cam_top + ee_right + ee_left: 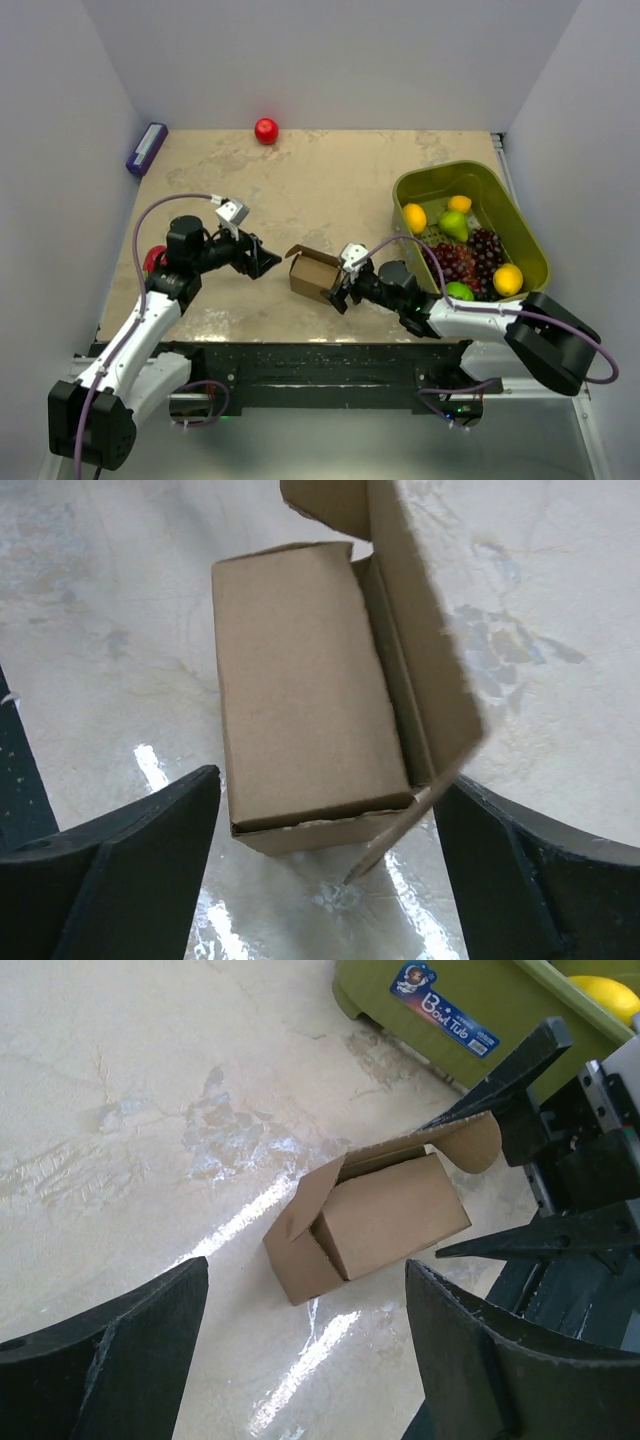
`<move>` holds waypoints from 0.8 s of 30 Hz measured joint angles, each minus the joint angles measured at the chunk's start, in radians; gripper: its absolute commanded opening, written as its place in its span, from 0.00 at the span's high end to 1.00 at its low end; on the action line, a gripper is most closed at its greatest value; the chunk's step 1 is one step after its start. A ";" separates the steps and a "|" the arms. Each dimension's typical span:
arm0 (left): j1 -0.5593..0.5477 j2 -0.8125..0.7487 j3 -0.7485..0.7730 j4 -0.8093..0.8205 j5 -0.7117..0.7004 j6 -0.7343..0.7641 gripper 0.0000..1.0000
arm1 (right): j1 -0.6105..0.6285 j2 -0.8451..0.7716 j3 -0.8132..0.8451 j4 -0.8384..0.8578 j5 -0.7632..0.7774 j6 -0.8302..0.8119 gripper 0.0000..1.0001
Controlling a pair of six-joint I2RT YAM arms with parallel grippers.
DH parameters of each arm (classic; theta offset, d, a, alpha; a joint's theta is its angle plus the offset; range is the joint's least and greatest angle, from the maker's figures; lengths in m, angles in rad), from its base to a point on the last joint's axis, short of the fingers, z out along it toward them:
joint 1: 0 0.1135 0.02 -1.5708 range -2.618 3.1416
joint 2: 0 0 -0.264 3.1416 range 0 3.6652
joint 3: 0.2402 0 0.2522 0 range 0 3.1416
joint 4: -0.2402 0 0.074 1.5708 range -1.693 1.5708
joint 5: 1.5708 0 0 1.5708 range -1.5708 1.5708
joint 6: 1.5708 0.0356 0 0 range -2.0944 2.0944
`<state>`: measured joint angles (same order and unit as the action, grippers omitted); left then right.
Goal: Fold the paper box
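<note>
The paper box [312,272] is a small brown cardboard box lying on its side on the table, one lid flap [420,630] standing open. My right gripper [338,285] is open at the box's right end; in the right wrist view the box [300,680] lies just ahead of the gripper [325,880], with a gap at each finger and the flap's edge close to the right finger [540,880]. My left gripper [270,262] is open a short way left of the box, apart from it. In the left wrist view the box [380,1225] lies ahead of the wide-apart fingers [110,1360].
A green basket [520,215] with lemons, limes and grapes stands at the right, close behind the right arm. A red ball [266,130] lies at the back, a purple object [146,148] at the back left, and something red [153,258] beside the left arm.
</note>
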<state>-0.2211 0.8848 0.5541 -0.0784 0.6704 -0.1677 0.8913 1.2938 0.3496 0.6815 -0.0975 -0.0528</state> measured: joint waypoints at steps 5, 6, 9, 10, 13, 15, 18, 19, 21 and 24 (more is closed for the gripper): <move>-0.056 0.033 0.034 -0.013 -0.032 0.038 0.17 | -0.002 -0.133 0.000 -0.064 0.040 0.044 0.05; -0.082 0.044 0.046 -0.022 -0.050 0.052 0.17 | -0.001 -0.171 0.000 -0.087 0.056 0.061 0.05; -0.148 0.065 0.068 -0.039 -0.099 0.078 0.19 | -0.002 -0.256 0.004 -0.146 0.090 0.106 0.07; -0.165 0.072 0.075 -0.046 -0.121 0.084 0.21 | -0.002 -0.281 0.010 -0.175 0.108 0.125 0.09; -0.188 0.087 0.087 -0.065 -0.179 0.097 0.26 | -0.002 -0.327 0.054 -0.281 0.151 0.180 0.17; -0.192 0.096 0.092 -0.074 -0.211 0.101 0.28 | -0.002 -0.330 0.097 -0.350 0.172 0.216 0.21; -0.198 0.109 0.099 -0.078 -0.240 0.102 0.32 | -0.002 -0.330 0.163 -0.443 0.201 0.275 0.26; -0.201 0.114 0.101 -0.078 -0.246 0.103 0.33 | -0.002 -0.327 0.182 -0.472 0.212 0.293 0.29; -0.212 0.125 0.107 -0.079 -0.253 0.103 0.33 | -0.002 -0.317 0.216 -0.520 0.224 0.326 0.31; -0.229 0.137 0.110 -0.079 -0.259 0.104 0.33 | -0.002 -0.299 0.246 -0.586 0.246 0.375 0.34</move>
<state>-0.4503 1.0218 0.6640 -0.1577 0.4114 -0.0635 0.8898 0.9947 0.5953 0.0959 0.1490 0.3222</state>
